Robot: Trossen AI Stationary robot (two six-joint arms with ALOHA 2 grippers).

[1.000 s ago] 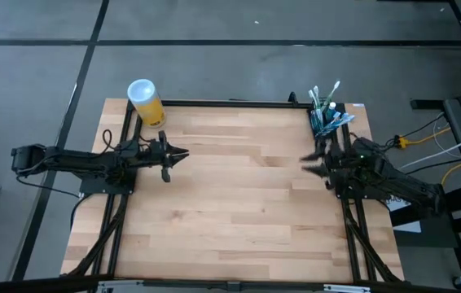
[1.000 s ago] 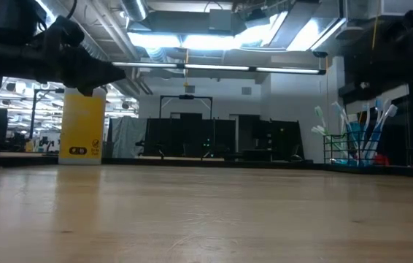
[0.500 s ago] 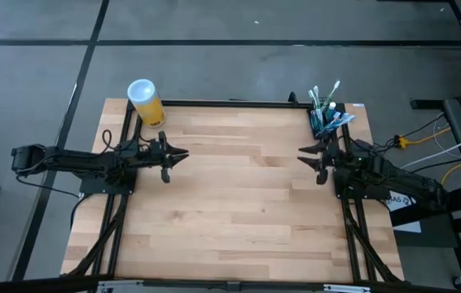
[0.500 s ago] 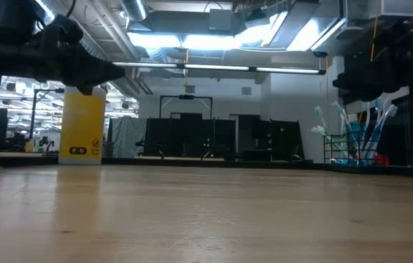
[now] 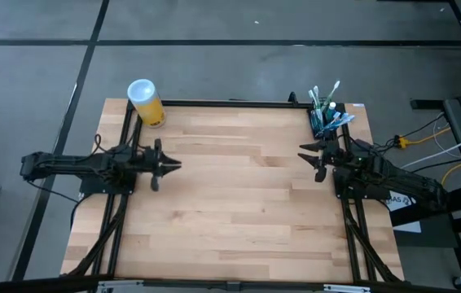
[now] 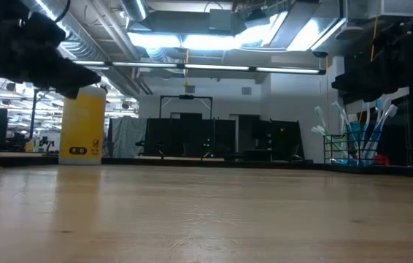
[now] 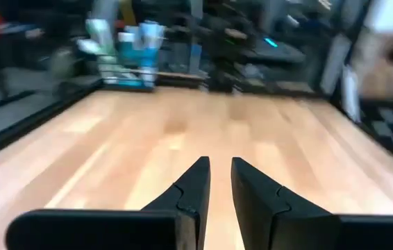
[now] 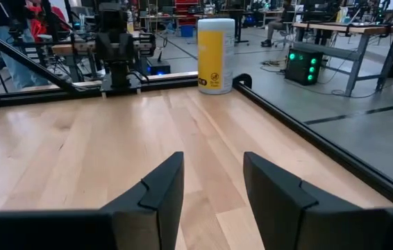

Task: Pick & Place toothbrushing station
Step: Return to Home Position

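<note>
The toothbrushing station (image 5: pixel 326 120) is a small dark holder with several toothbrushes sticking up out of it. It stands on its base at the table's far right corner and also shows in the low view (image 6: pixel 352 150). My right gripper (image 5: pixel 308 161) hovers open just on the near side of it, pointing level toward the table's left, with nothing between its fingers (image 8: pixel 214 177). My left gripper (image 5: pixel 173 167) hovers near the left edge and points right. Its fingers (image 7: pixel 221 173) stand a narrow gap apart and hold nothing.
A yellow cup with a white lid (image 5: pixel 147 102) stands at the far left corner, also in the right wrist view (image 8: pixel 216 55). Black frame rails (image 5: pixel 230 103) run along the table's edges. Bare wood (image 5: pixel 239 195) lies between the two arms.
My left gripper has drawn back toward the table's left edge and a little toward the near edge, staying level. My right gripper has swung round at the wrist from slanting toward the near edge to pointing straight left, while its hand kept its place.
</note>
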